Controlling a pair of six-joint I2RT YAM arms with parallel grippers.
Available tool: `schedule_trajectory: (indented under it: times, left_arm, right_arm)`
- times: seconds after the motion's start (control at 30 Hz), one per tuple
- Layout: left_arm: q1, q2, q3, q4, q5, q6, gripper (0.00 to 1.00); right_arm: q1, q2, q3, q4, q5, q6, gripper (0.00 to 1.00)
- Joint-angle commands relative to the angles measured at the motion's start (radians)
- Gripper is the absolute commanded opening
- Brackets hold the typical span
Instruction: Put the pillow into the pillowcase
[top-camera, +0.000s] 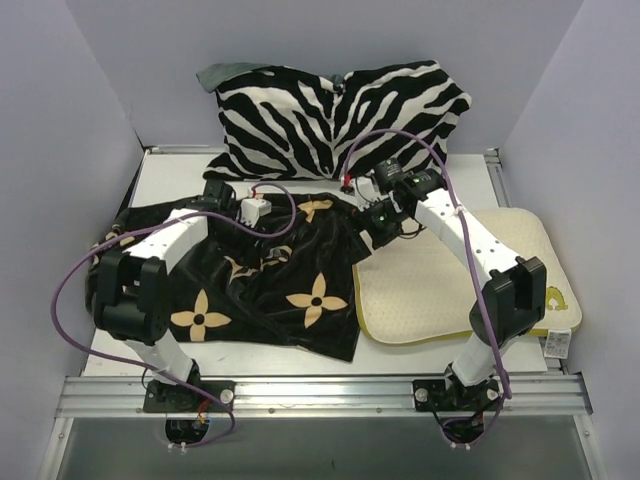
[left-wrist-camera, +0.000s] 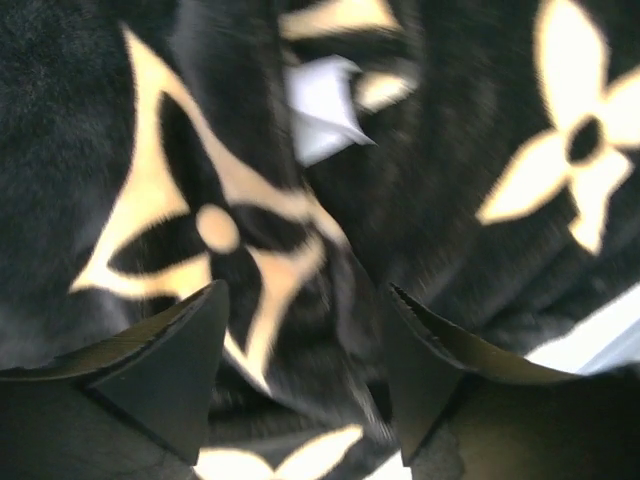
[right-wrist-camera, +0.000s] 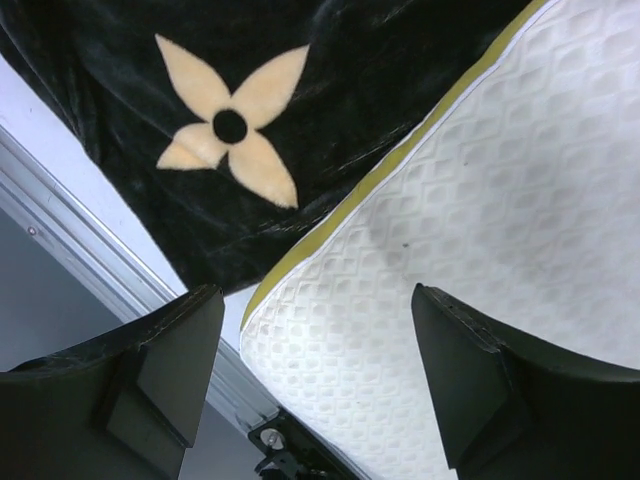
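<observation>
Top view: the pillow (top-camera: 440, 285) lies on the right of the table (top-camera: 180, 170), wholly outside the pillowcase (top-camera: 270, 290), which lies crumpled against its left edge; insertion is not begun. Left wrist view: the left gripper (left-wrist-camera: 305, 300) is spread wide over pillowcase fabric, gripping nothing. Right wrist view: the right gripper (right-wrist-camera: 318, 300) is spread wide above a pillow corner, gripping nothing. Opening the case and inserting the pillow remain.

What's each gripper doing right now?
Left gripper: open, above the pillowcase.
Right gripper: open, above the pillow, at its edge.
</observation>
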Motion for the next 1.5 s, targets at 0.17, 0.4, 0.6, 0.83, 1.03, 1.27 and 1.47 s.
schedule_trajectory:
  times: [0.17, 0.4, 0.6, 0.83, 1.03, 1.27, 1.47]
  left_arm:
    - [-0.004, 0.151, 0.111, 0.117, 0.03, -0.09, 0.61]
    - [0.017, 0.194, 0.126, 0.131, 0.022, -0.1, 0.27]
    - [0.113, 0.181, 0.232, 0.103, 0.044, -0.101, 0.0]
    - [0.16, 0.227, 0.344, 0.079, 0.016, -0.077, 0.09]
    - [0.146, 0.245, 0.324, 0.03, 0.048, -0.078, 0.56]
    - [0.077, 0.216, 0.265, 0.077, -0.094, -0.135, 0.88]
    - [0.031, 0.282, 0.235, 0.099, -0.342, -0.201, 0.88]
  right_arm:
    - [0.017, 0.014, -0.096, 0.06, -0.066, 0.072, 0.67]
    - [0.138, 0.133, -0.116, 0.194, -0.045, 0.178, 0.55]
    - [0.201, 0.233, -0.12, 0.258, -0.011, 0.235, 0.48]
    - [0.201, 0.296, -0.12, 0.26, 0.018, 0.261, 0.46]
    - [0.186, 0.28, -0.13, 0.26, 0.011, 0.272, 0.47]
    - [0.179, 0.247, -0.165, 0.26, 0.008, 0.273, 0.47]
    - [0.172, 0.258, -0.171, 0.26, 0.015, 0.272, 0.47]
